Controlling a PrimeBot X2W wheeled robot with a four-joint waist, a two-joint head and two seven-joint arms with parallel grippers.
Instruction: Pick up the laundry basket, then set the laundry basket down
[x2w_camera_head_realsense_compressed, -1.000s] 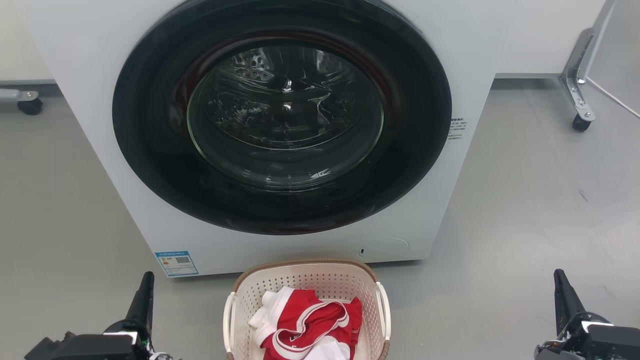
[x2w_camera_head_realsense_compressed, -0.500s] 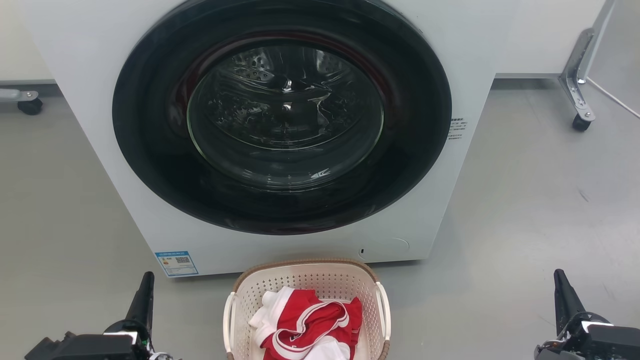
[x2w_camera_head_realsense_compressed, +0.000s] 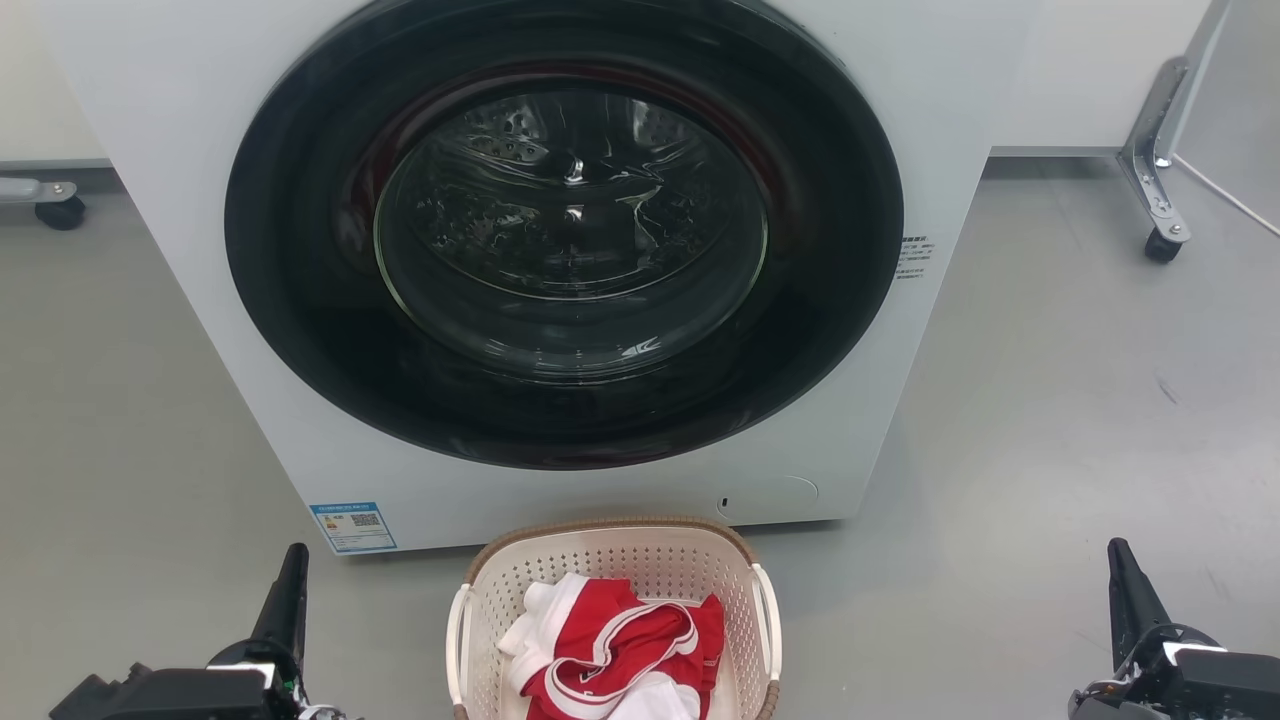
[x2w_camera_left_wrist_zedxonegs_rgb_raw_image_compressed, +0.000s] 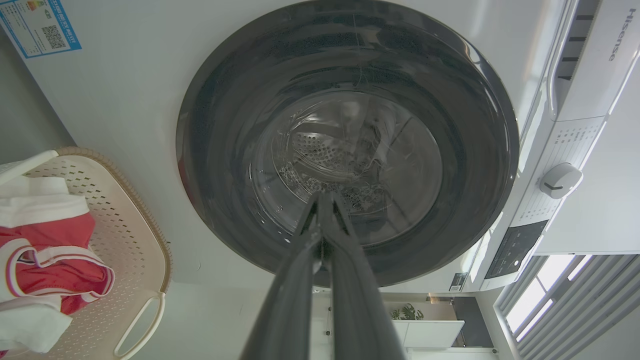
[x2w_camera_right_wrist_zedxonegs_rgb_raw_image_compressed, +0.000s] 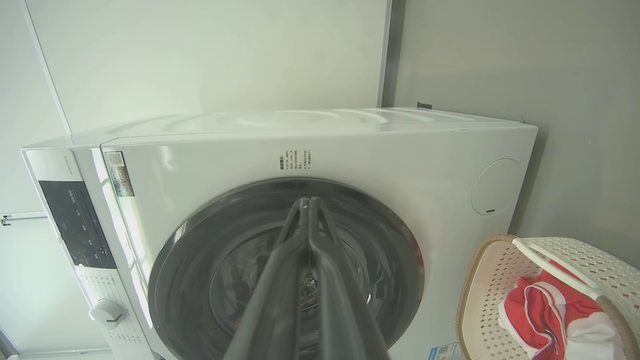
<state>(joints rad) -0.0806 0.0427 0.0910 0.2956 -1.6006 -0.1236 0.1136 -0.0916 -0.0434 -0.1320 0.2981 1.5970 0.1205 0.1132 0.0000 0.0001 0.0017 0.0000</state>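
Perforated cream plastic, brown woven-look rim: the laundry basket (x2w_camera_head_realsense_compressed: 640, 562) sits before the washing machine (x2w_camera_head_realsense_compressed: 600, 498), near end cut off. Left gripper (x2w_camera_head_realsense_compressed: 295, 560) and right gripper (x2w_camera_head_realsense_compressed: 1120, 560) flank it, fingers pressed together.

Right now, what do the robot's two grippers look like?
Both look alike: the left gripper and the right gripper each have long, dark, matte fingers tapering to a point, rising from a blocky black body with a small white patch.

My laundry basket (x2w_camera_head_realsense_compressed: 612, 560), cream perforated plastic with a brown rim, sits upright on the floor holding red-and-white cloth.
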